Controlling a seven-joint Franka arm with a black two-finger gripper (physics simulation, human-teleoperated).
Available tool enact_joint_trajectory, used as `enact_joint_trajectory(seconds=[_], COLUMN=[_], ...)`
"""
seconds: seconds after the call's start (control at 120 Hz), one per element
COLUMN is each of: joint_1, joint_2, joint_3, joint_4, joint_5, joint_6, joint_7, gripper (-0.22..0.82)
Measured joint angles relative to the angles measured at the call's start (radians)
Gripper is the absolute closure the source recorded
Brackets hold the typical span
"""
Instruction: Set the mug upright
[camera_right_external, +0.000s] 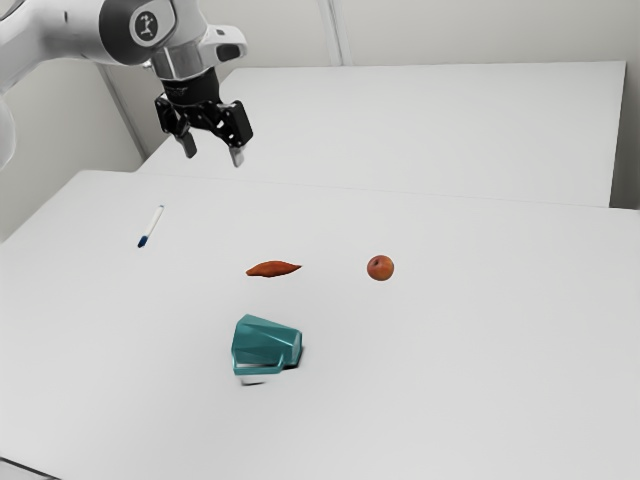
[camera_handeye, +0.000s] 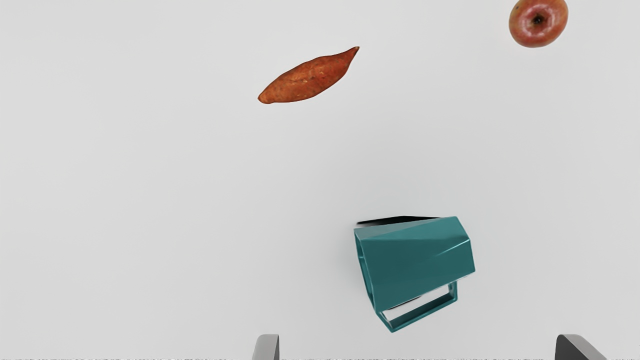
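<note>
White table supports a teal mug, which lies on its side with its handle attached. Outward from it lie a sweet potato, an apple and a pen; the gripper, fingers spread, is above the table.

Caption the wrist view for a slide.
Open two-finger hand facing a faceted teal mug on its side, tapered orange sweet potato and round reddish fruit beyond.

The exterior view angles down from beside the arm; the closer wrist view faces down from the hand, both covering the mug and, near it, sweet potato and apple.
</note>
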Motion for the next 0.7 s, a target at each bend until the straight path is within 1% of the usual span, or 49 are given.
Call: enact_joint_trajectory(seconds=[0.208,0.4,0.533,0.617,0.7], joint_1=[-0.008,0.01,0.04,0.079,0.116], joint_2=[0.003,-0.012,-0.093,-0.139,-0.162], joint_3=[0.008,0.009,0.008,0.007,0.008], joint_4=[-0.003,-0.031,-0.148,-0.232,-0.312], joint_5=[-0.001,-0.028,-0.089,-0.137,-0.185], joint_6=[-0.011,-0.009,0.024,0.037,0.042], joint_7=[-0.005,-0.011,-0.015,-0.019,-0.022], gripper=[0.0,0.0,0.0,0.0,0.0])
